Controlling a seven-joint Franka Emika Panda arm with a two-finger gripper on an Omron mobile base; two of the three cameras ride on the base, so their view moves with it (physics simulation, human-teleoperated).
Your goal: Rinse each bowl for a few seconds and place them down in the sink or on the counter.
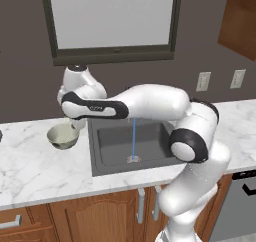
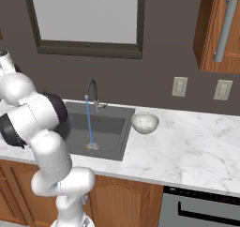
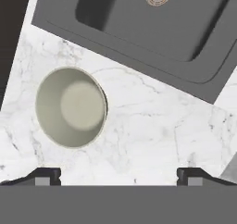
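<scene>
The small round olive-beige bowl with the cream inside [image 3: 70,107] stands upright on the white marble counter [image 3: 152,135] — probably light, stiff and slippery. The gripper [image 3: 118,174] hangs above with jaws wide apart and holds nothing — the thin rim seems the best place to pinch.

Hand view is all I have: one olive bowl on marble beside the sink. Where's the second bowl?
Observer: The whitish marbled bowl sits upright on the counter just off the sink's other side, in the right base view.
Operator: Is the water on?
Observer: Yes, a thin blue stream falls from the faucet to the drain.
Operator: How does the gripper stand to the olive bowl?
Observer: The left base view shows the hand right above the olive bowl. The gripper is open, holding nothing.
</scene>
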